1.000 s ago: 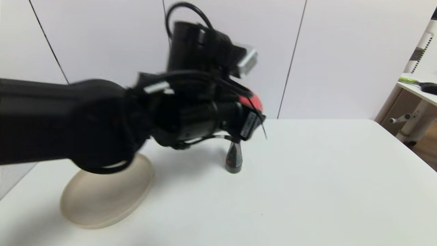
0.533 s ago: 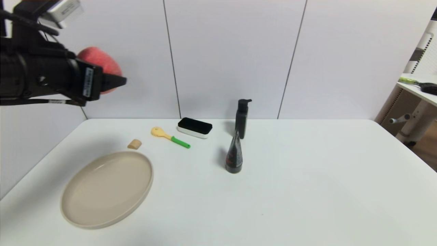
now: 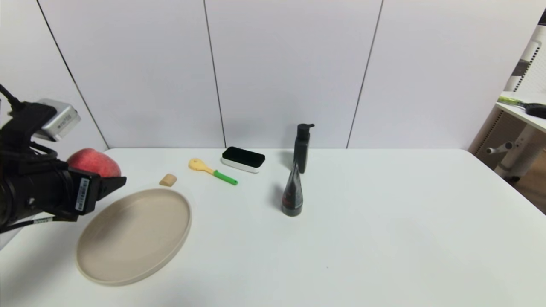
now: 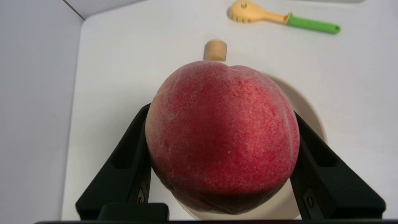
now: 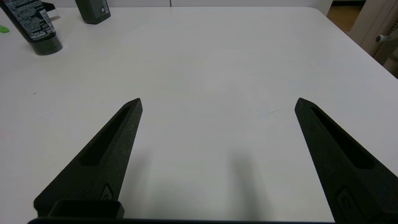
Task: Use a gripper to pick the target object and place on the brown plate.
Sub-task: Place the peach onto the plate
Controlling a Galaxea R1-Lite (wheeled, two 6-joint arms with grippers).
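Observation:
My left gripper [image 3: 111,175] is shut on the red-pink peach [image 3: 93,163] and holds it in the air at the left of the table, over the far left edge of the beige-tan plate [image 3: 134,236]. In the left wrist view the peach [image 4: 222,137] fills the space between the two black fingers [image 4: 323,168], with the plate's rim [image 4: 306,109] showing behind it. My right gripper [image 5: 217,101] is open and empty, low over bare white table; it is out of the head view.
A small tan block [image 3: 168,180] lies just beyond the plate. A yellow spoon with a green handle [image 3: 212,171], a black-and-white eraser [image 3: 243,159], a black pump bottle [image 3: 301,148] and a black cone-shaped tube [image 3: 292,194] stand mid-table. A desk [image 3: 522,108] is at far right.
My left arm has swung the peach from mid-table to the far left, then lowered it a little, still well above the plate's left edge.

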